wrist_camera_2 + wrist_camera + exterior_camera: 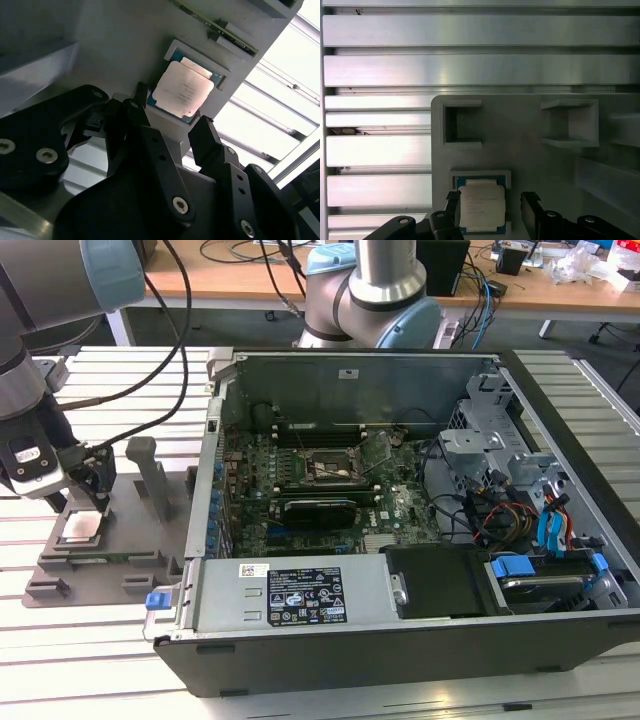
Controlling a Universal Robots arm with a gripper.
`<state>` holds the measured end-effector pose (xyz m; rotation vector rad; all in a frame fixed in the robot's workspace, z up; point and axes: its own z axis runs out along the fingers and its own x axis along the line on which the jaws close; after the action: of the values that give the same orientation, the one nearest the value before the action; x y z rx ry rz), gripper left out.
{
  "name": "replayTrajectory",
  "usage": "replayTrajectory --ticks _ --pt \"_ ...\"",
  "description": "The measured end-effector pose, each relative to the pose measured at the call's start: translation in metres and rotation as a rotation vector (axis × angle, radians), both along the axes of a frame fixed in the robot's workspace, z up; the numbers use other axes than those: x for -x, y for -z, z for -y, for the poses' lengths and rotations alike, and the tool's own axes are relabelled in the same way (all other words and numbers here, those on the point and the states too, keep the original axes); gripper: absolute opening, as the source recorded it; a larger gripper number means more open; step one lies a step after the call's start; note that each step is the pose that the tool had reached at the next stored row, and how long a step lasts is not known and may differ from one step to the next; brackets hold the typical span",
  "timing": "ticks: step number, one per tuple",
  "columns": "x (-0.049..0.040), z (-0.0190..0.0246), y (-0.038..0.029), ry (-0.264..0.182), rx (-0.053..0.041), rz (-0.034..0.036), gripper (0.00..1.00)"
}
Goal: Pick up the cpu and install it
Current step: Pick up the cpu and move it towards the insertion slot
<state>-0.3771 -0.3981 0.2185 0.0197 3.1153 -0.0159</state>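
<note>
Hovering low over the grey tray [130, 540] at the lower left of the exterior view, the pincer [88, 498] is open and holds nothing. In both wrist views its two black fingers [530, 207] stand one on each side of the cpu [481, 210], not yet closed on it. The cpu lies flat, silver top up, in a square pocket of the tray on the ribbed desk [110, 380]. It is well apart from the socket [325, 472] on the motherboard inside the open computer case [420, 650] at the middle of that view. One finger looks nearer the chip's edge than the other, so an uneven closing would likely shove the chip against the pocket wall or tip it up. The chip is thin and sits low, so the fingers may catch the pocket's rim or slip off its narrow edge. A tilted hold would probably spoil the seating at the socket.
</note>
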Motion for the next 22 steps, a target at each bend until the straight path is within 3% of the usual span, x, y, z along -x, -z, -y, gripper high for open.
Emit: replayTrajectory --ticks 15,17,19,20,22 --pt "0.0012 0.0004 0.0095 0.000 -0.0001 0.0003 0.60" --pt "0.0032 0.0041 0.0104 0.000 0.0007 0.0001 0.60" --pt "0.0037 0.0103 0.0104 -0.001 0.0159 0.0004 0.60" --pt "0.0042 0.0161 0.0115 -0.005 0.0164 0.0004 0.60" --pt "0.0047 0.0182 0.0135 -0.031 0.0158 0.0007 0.60"
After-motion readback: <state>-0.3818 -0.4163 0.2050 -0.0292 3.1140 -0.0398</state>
